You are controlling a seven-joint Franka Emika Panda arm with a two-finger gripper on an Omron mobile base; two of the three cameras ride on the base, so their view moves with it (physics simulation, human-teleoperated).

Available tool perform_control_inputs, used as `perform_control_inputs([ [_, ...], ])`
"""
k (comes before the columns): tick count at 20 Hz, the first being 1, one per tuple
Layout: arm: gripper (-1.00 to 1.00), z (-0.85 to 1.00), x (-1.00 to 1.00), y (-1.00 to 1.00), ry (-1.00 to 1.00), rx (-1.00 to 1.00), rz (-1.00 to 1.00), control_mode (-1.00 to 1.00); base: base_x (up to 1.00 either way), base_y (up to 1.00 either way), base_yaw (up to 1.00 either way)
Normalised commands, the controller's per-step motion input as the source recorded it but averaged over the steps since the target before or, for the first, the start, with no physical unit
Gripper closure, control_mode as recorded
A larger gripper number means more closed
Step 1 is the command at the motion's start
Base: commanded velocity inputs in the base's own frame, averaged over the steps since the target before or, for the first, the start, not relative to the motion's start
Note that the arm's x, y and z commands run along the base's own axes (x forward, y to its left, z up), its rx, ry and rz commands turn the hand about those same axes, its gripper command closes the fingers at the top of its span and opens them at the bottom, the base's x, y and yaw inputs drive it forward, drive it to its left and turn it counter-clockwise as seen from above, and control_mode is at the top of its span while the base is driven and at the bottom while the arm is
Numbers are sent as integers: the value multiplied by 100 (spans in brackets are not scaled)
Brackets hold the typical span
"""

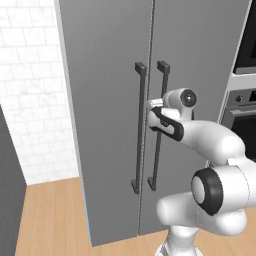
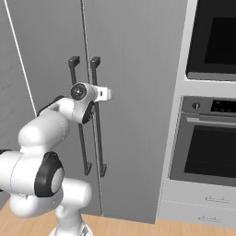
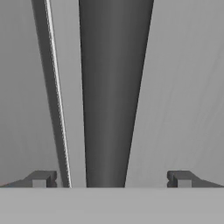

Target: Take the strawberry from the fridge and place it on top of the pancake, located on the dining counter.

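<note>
No text, label, brand, number or sign can be read anywhere: the fridge (image 1: pixel 110 100) doors and handles are plain grey, and the wall oven (image 2: pixel 209 138) panel shows only small marks too blurred to make out.

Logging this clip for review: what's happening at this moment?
The white robot arm has brought its open two-finger gripper up to the tall grey two-door fridge, both doors shut. In the hand view, the fingertips stand either side of a long dark vertical bar handle, not yet closed on it. A black-windowed wall oven stands to the right.
</note>
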Motion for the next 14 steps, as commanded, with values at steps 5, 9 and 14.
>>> perform_control_inputs([
  [5,-100,0,24,0,0,0,0,-100,0,0,0],
  [9,100,0,1,0,0,0,0,-100,0,0,0],
  [14,100,1,-42,-14,5,0,-7,-100,0,0,0],
])
